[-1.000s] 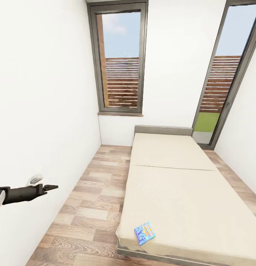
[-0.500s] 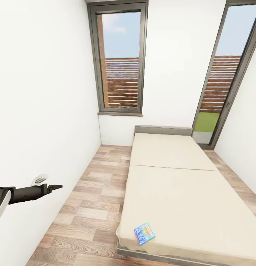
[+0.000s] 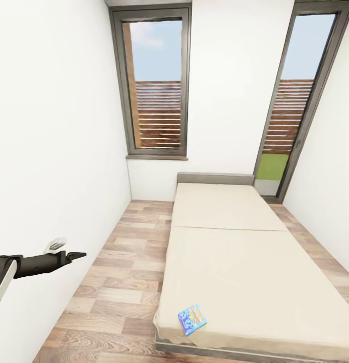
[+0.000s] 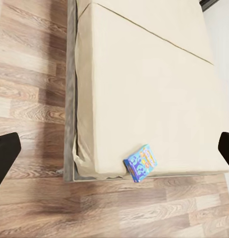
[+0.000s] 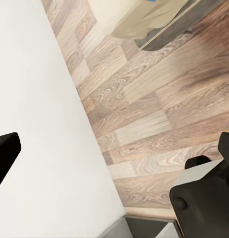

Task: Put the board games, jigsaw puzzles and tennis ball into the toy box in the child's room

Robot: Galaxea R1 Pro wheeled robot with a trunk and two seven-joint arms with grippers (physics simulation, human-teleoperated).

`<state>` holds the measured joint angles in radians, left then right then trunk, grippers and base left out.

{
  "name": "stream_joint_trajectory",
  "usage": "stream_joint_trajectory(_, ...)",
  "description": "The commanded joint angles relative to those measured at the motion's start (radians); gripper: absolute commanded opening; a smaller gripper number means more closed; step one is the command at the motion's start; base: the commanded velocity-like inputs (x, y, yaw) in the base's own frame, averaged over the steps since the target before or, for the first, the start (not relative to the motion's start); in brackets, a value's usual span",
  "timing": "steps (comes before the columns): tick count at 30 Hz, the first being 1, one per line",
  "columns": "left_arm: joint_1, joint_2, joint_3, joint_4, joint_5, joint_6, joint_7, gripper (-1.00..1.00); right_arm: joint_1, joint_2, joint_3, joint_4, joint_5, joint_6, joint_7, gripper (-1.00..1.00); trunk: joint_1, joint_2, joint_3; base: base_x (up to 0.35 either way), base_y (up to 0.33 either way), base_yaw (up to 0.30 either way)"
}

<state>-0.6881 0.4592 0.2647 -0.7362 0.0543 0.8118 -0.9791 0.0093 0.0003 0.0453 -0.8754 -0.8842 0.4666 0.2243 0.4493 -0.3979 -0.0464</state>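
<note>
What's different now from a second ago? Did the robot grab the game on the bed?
No. The whole picture slid, so the camera moved, not the room: the windows, bed and board game all shifted together. The game still lies flat near the mattress's front corner, untouched. The left gripper reaches a bit further out than a second ago, beside the white wall, holding nothing.

The right gripper (image 5: 114,148) had its black jaws spread wide, one at each edge, with nothing between them. Beyond them lay brown wood-plank floor (image 5: 154,114) beside a plain white wall (image 5: 40,119). Farther off showed a corner of the cream-mattressed bed (image 5: 139,20) with its grey edge.
</note>
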Motion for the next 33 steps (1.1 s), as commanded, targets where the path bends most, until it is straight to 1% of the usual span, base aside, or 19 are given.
stream_joint_trajectory(1, -0.001, -0.001, 0.001, 0.000, 0.006, 0.009, 0.000, 1.00, 0.000, 0.000, 0.000, -0.002, -0.003, 0.004, 0.000, 1.00, 0.001, -0.002, -0.002, 0.000, 0.000, -0.062)
stream_joint_trajectory(6, -0.001, -0.006, 0.001, 0.000, 0.004, 0.009, 0.000, 1.00, 0.000, 0.000, 0.003, -0.001, -0.002, 0.003, 0.002, 1.00, 0.001, -0.002, -0.001, 0.000, 0.000, -0.018)
stream_joint_trajectory(26, -0.001, -0.007, -0.001, 0.000, 0.003, 0.009, 0.000, 1.00, -0.001, 0.002, 0.004, 0.001, -0.002, 0.002, 0.001, 1.00, 0.001, -0.002, -0.001, 0.000, 0.037, -0.001)
stream_joint_trajectory(33, -0.001, -0.007, -0.001, 0.000, 0.003, 0.009, 0.000, 1.00, -0.001, 0.001, 0.004, 0.001, -0.002, 0.002, 0.002, 1.00, 0.001, -0.002, -0.001, 0.000, 0.165, 0.000)
